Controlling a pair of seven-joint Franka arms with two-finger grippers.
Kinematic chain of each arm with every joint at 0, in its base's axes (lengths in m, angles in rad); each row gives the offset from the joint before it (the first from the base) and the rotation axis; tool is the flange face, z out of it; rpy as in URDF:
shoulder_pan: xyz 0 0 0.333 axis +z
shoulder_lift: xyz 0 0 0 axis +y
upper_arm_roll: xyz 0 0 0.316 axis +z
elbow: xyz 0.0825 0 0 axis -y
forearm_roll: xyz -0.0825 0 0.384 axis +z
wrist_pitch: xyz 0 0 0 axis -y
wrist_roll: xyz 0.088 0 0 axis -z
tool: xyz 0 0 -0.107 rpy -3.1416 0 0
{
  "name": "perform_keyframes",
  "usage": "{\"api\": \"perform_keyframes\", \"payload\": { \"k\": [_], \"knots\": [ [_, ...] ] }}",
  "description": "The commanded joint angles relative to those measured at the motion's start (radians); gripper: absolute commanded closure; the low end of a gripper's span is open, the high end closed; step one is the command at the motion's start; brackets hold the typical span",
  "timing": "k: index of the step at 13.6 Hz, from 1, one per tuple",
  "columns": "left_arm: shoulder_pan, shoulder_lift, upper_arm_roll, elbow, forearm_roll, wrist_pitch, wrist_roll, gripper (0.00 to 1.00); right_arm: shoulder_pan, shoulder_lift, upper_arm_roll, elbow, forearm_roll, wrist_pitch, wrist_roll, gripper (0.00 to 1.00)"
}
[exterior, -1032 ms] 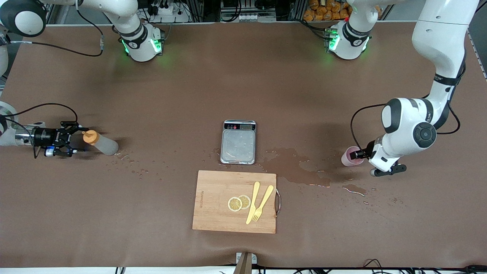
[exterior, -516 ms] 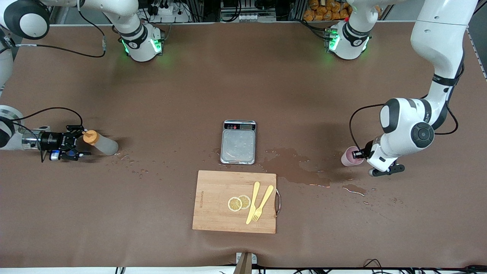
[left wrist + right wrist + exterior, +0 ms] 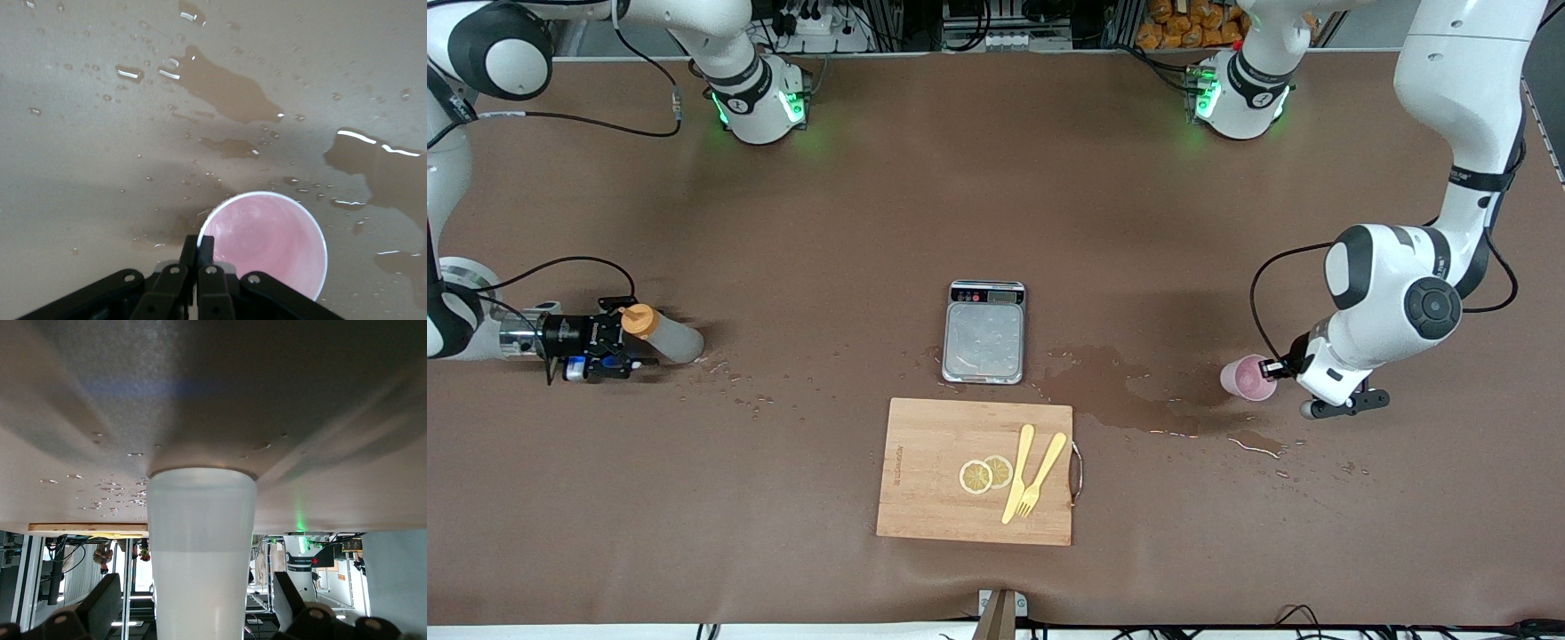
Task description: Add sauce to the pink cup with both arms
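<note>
- One pink cup (image 3: 1249, 379) sitting mid-right of the frame, left end effector (image 3: 197, 257) pinching its rim.
- One sauce (image 3: 660, 332) standing mid-left, right end effector (image 3: 618, 340) hanging released around it.
- Two lemon slices (image 3: 985, 474) lying on the board, bottom centre.

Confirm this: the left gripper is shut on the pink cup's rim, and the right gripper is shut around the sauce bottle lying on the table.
One error: the right gripper is open, its fingers either side of the sauce bottle, as the right wrist view shows. The rest stands: the left gripper is shut on the pink cup rim.
</note>
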Motion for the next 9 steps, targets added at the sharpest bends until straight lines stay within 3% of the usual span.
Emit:
{"api": "perform_keyframes", "payload": {
  "k": [1,6,9],
  "knots": [
    [0.002,-0.036,-0.011,-0.014,0.020,-0.006,0.000,1.00,0.004,0.015,0.000,0.012,0.020,-0.011,-0.012,0.00],
    [0.002,-0.073,-0.031,0.013,0.012,-0.024,-0.032,1.00,0.017,0.015,0.004,0.012,0.020,-0.018,-0.012,0.21],
    [0.002,-0.082,-0.072,0.085,0.009,-0.122,-0.133,1.00,0.027,0.013,0.004,0.012,0.020,-0.027,-0.012,0.22]
  ]
}}
